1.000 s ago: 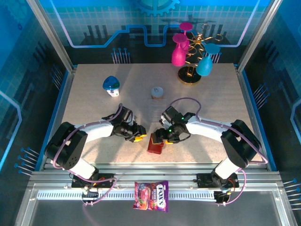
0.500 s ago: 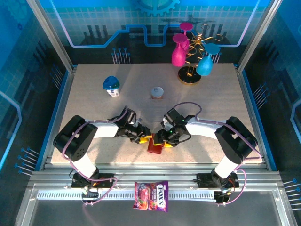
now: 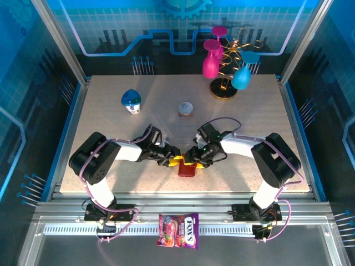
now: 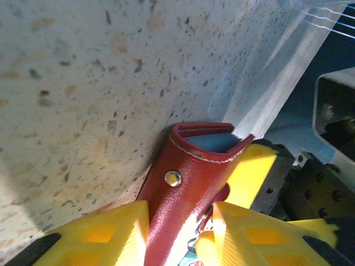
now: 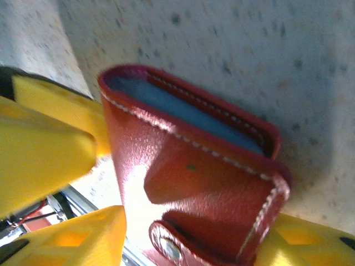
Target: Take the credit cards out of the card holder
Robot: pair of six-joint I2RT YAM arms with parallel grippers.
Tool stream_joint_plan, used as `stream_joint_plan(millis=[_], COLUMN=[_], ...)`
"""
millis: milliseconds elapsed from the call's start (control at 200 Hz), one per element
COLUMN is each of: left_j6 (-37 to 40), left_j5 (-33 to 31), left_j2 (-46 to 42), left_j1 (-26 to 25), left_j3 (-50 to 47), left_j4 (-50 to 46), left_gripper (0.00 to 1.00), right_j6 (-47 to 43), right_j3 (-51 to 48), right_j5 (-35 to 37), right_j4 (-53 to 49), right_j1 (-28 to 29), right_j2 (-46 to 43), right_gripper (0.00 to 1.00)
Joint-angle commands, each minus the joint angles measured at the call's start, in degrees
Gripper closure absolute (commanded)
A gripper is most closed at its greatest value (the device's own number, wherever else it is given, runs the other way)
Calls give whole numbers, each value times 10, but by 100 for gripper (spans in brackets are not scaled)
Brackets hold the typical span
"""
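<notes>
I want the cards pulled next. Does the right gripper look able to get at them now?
Probably not yet. The holder looks folded shut, with only a blue strip showing at its mouth. The right gripper straddles the holder's body, and the left gripper seems clamped on it.

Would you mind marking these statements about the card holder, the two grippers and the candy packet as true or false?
1. The card holder sits between the yellow fingers of the left gripper. True.
2. The card holder lies spread open flat on the table. False: it is folded, with its snap tab showing in the right wrist view.
3. The right gripper is at the card holder too. True.
4. The candy packet lies on the table right beside the card holder. False: it lies on the metal rail in front of the table, between the arms' bases.
</notes>
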Motion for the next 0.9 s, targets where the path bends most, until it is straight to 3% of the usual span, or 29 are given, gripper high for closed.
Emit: stream_joint_plan(millis=[0, 480, 750, 895], left_j6=[5, 63, 69, 59], left_j5=[-33, -45, -40, -37], left_j2=[9, -39, -74, -79], left_j1=[4, 57, 52, 33], left_j3=[7, 12, 30, 35], left_j4=[8, -87, -128, -130], left_gripper=[64, 64, 66, 74], right_j6=[-24, -66, -75, -81], right_j3=[39, 74, 81, 96], right_j5=[-5, 67, 108, 149], right_j4=[11, -80, -140, -172], right_j1=[-7, -3, 11, 26], right_j2=[14, 28, -9, -24], right_gripper=[44, 45, 44, 47])
